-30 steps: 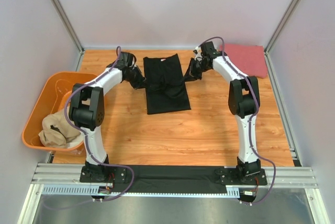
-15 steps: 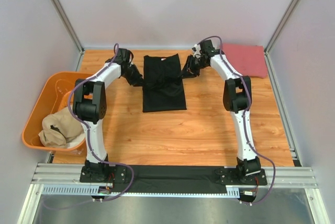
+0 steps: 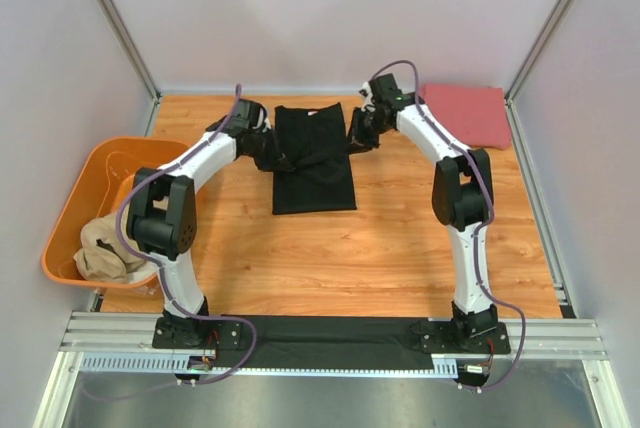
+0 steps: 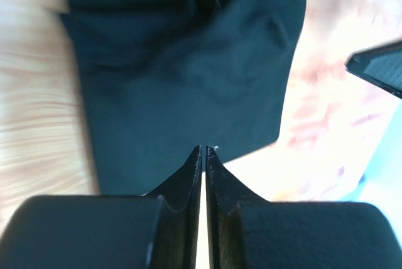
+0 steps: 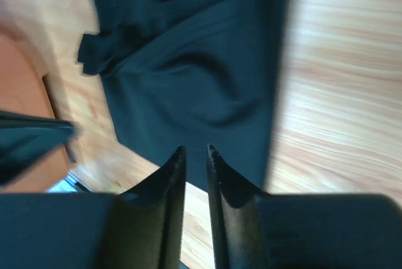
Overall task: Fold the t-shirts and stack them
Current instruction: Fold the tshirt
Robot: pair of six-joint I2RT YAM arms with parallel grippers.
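The black t-shirt (image 3: 315, 163) lies partly folded as a long strip at the back middle of the table. It fills the upper part of the left wrist view (image 4: 188, 61) and of the right wrist view (image 5: 195, 61). My left gripper (image 3: 276, 156) is at its left edge, shut with only a sliver of light between the jaws (image 4: 205, 149) and no cloth in them. My right gripper (image 3: 357, 134) is at the shirt's right edge, its jaws a narrow gap apart and empty (image 5: 196, 149). The pinkish-red shirt (image 3: 467, 114) lies folded at the back right. The tan shirt (image 3: 107, 248) lies crumpled in the tub.
The orange plastic tub (image 3: 75, 203) stands at the table's left edge. Grey walls and metal posts close in the back and sides. A black strip (image 3: 330, 333) lies along the near edge between the arm bases.
The black shirt's front part slid a little to the left. My left gripper moved right onto the shirt's left edge. My right gripper barely moved.
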